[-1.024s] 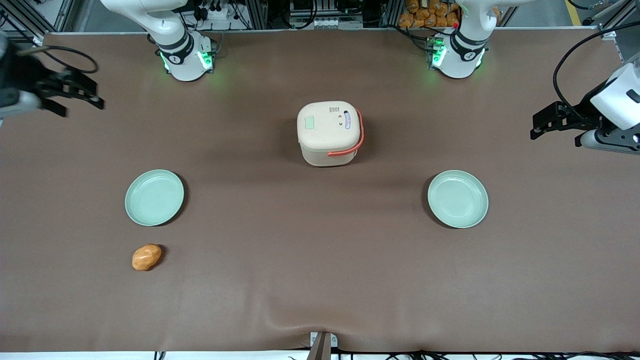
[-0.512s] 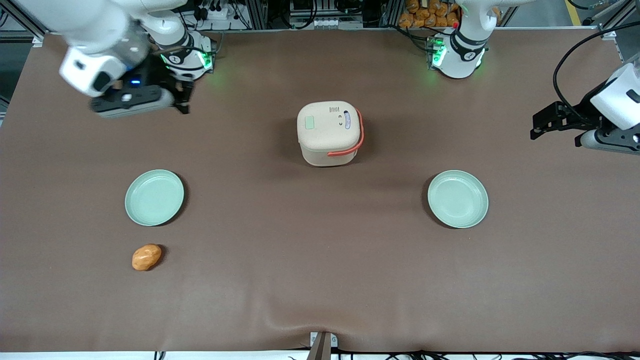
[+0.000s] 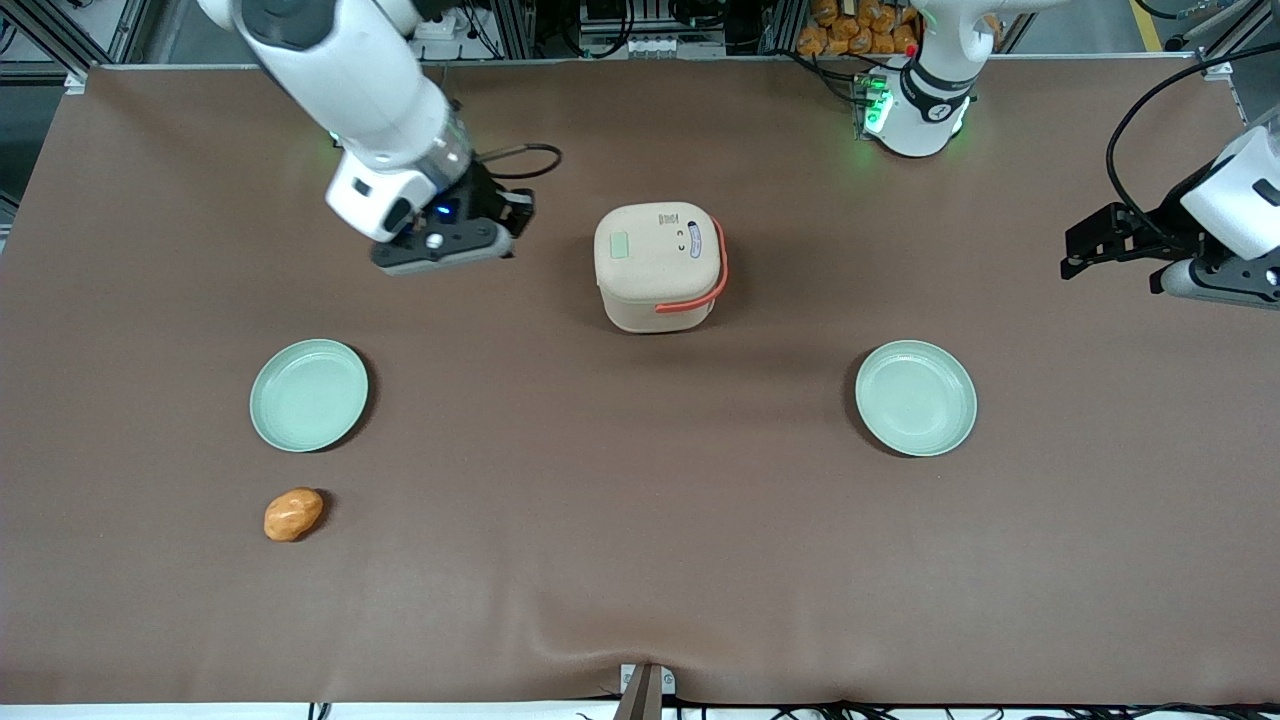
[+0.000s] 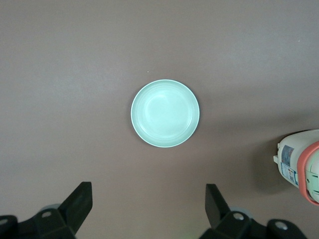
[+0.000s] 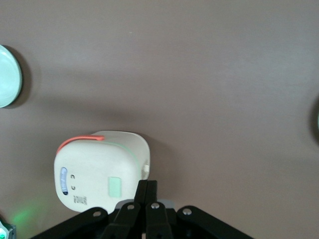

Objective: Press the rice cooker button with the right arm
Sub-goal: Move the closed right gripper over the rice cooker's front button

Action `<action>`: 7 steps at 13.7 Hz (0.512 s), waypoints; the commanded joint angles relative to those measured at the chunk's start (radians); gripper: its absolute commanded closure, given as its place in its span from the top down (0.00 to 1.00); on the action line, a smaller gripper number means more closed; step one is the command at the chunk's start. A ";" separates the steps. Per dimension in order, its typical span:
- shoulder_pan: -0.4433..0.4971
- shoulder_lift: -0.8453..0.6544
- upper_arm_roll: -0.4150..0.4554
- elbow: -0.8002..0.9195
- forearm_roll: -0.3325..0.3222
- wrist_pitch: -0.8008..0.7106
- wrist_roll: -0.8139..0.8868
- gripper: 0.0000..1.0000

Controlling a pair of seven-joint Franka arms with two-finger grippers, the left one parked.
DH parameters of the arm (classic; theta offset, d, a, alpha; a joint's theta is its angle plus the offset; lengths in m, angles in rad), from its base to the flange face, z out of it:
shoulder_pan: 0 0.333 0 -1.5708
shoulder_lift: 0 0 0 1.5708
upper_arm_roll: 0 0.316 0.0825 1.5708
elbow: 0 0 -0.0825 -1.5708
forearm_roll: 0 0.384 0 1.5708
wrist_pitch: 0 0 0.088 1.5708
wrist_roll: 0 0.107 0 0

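Observation:
The cream rice cooker [image 3: 657, 265] stands on the brown table with its lid shut, a coral-orange handle [image 3: 700, 295] and a pale green button [image 3: 619, 245] on the lid. It also shows in the right wrist view [image 5: 102, 172] and partly in the left wrist view [image 4: 301, 167]. My right arm [image 3: 350, 70] reaches in over the table. Its black gripper [image 3: 505, 225] hangs beside the cooker, toward the working arm's end, above the table and apart from the cooker. In the right wrist view the gripper [image 5: 147, 189] has its fingers pressed together with nothing between them, at the cooker's edge.
Two pale green plates lie nearer the front camera than the cooker: one [image 3: 309, 394] toward the working arm's end, one [image 3: 915, 397] toward the parked arm's end. An orange bread-like lump [image 3: 293, 514] lies nearer the camera than the first plate.
My right arm has swung in from the table's working-arm end toward the rice cooker; the gripper now hangs beside it. The cooker, plates and orange lump have not moved.

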 commanded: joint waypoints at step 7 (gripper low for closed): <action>0.121 0.142 0.056 -0.005 -0.166 0.109 0.294 0.00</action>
